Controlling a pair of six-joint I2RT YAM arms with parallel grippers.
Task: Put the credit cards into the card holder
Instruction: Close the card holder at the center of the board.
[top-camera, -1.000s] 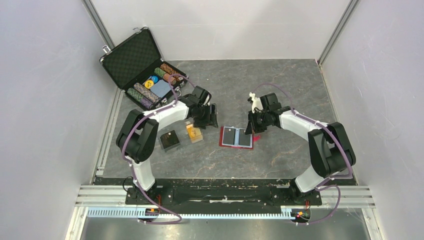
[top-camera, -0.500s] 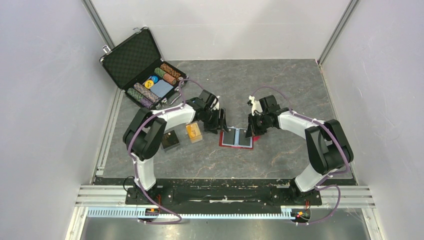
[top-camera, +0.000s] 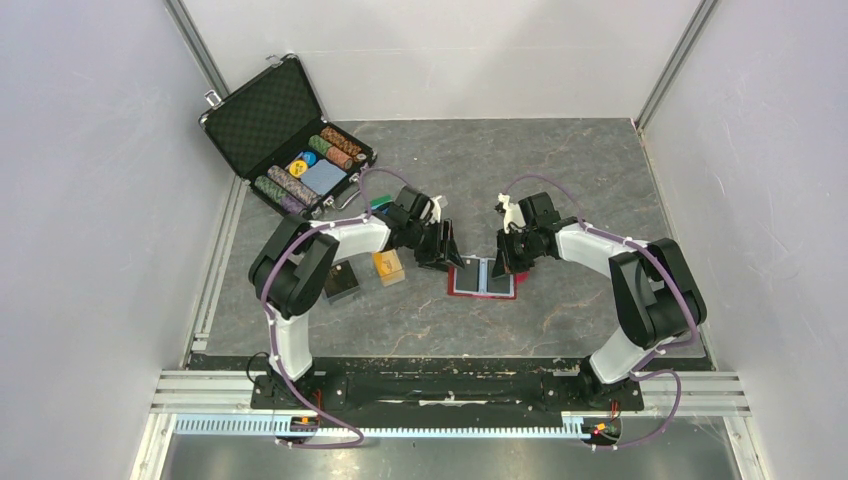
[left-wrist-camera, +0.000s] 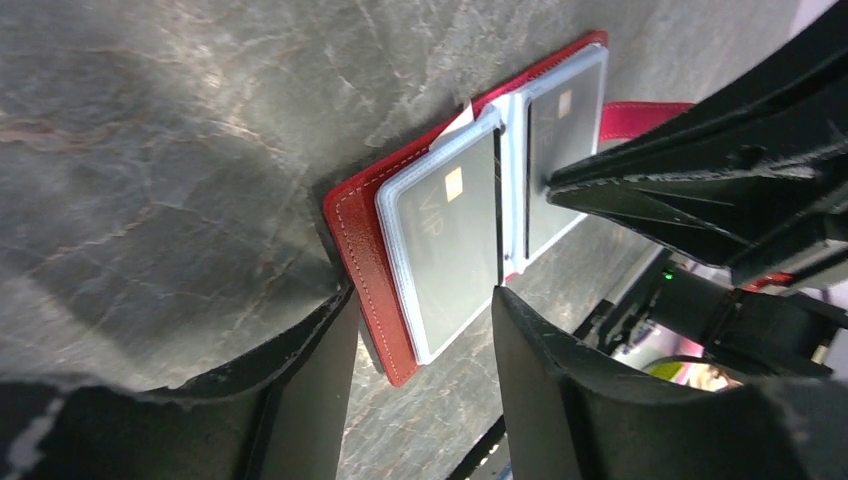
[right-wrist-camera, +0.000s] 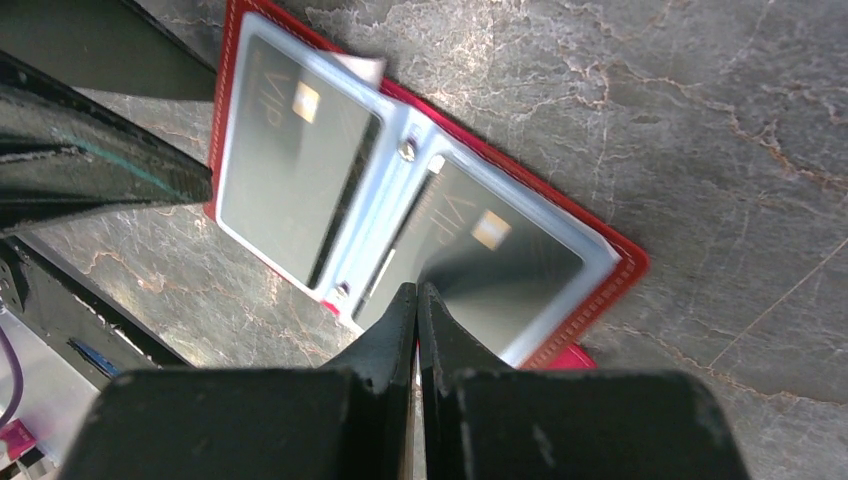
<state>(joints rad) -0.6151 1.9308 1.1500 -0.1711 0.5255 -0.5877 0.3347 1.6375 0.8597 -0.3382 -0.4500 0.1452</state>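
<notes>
The left arm (top-camera: 345, 233) and the right arm (top-camera: 598, 243) are stretched forward and bent inward, so that the two grippers are brought near each other, tips angled downward. The left gripper (top-camera: 447, 252) is held with its fingers (left-wrist-camera: 300, 400) set well apart. On the right gripper (top-camera: 503, 258), the fingers (right-wrist-camera: 385, 340) are pressed together.

Grey marbled tabletop (top-camera: 580, 170); plain white walls (top-camera: 90, 200) on three sides; aluminium rail (top-camera: 190, 385) along near edge.
</notes>
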